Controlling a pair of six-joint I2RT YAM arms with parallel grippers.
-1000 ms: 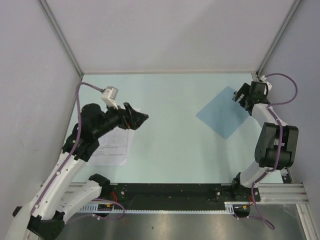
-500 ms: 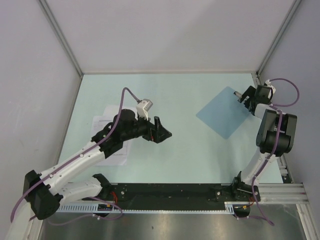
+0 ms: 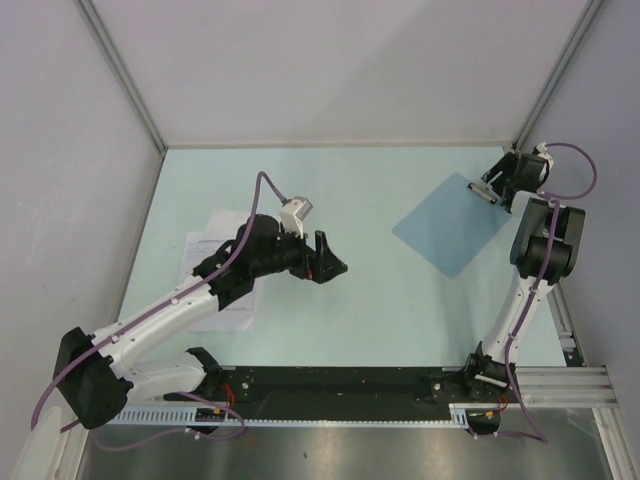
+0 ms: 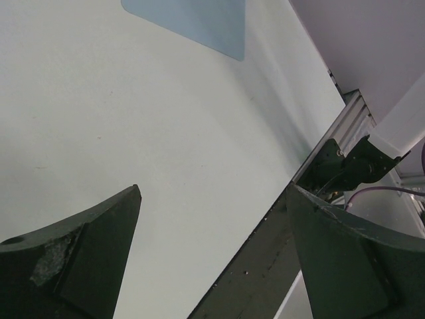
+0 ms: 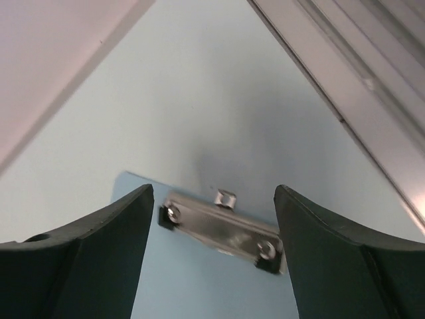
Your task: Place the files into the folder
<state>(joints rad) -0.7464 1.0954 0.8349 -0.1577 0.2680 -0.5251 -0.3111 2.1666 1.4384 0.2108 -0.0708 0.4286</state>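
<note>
Our left gripper (image 3: 325, 262) has swung off the files (image 3: 228, 314) to the middle of the table (image 3: 380, 300), spread wide and holding nothing. The sheets lie at the left, well apart from the blue folder (image 3: 448, 232). Our right gripper (image 3: 492, 187) has reached the folder's far corner, spread open over its metal clip (image 5: 222, 227). No paper is inside yet.
</note>
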